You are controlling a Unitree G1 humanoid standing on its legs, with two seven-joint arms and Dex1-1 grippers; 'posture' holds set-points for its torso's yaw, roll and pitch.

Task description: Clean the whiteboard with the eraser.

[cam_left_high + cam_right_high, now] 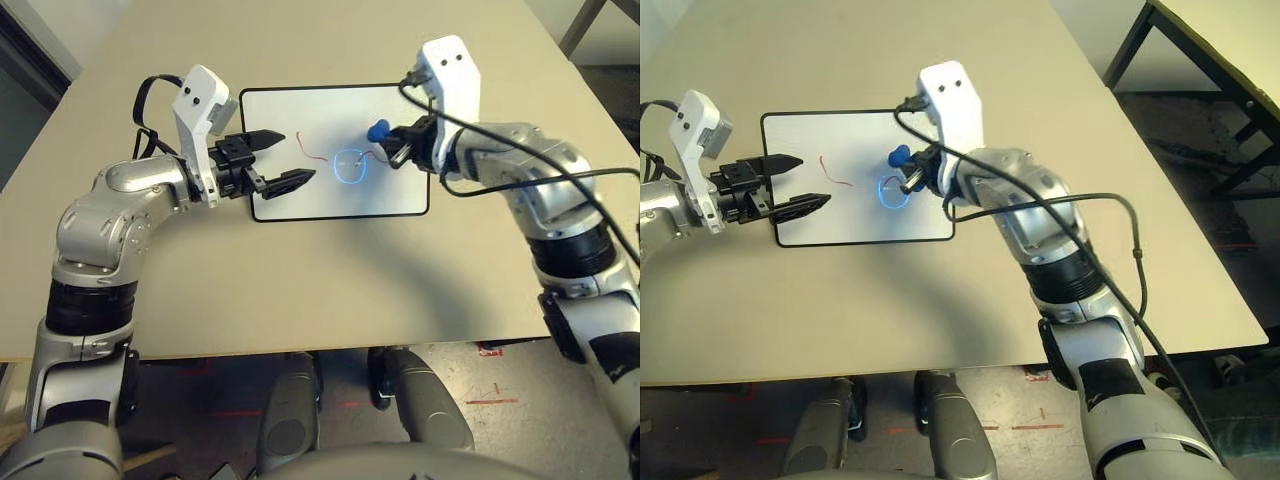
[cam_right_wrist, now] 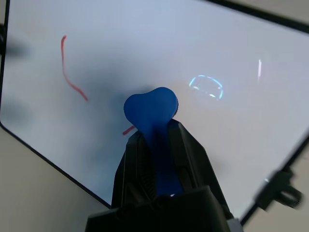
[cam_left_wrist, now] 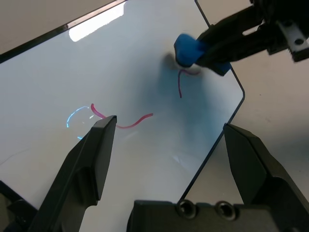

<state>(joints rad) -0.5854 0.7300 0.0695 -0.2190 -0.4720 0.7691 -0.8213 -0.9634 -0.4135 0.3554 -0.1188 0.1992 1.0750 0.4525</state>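
Blue eraser (image 1: pixel 379 131) clamped in R gripper (image 1: pixel 398 146), tip above whiteboard (image 1: pixel 300 200) by red squiggle (image 1: pixel 312 152); wipe step underway. L gripper (image 1: pixel 276 157) spread wide, empty, at board's L edge. Next: sweep across the marks

I take this for a lab or test room: a bare beige tabletop (image 1: pixel 300 290), a second black-legged table (image 1: pixel 1200 50), red tape marks (image 1: pixel 490 400) on the floor.

The left gripper (image 3: pixel 166 140) hangs spread wide above the whiteboard (image 3: pixel 135 63); across it, the right gripper (image 3: pixel 212 46) holds the blue eraser (image 3: pixel 186 50) above a red mark (image 3: pixel 180 83).
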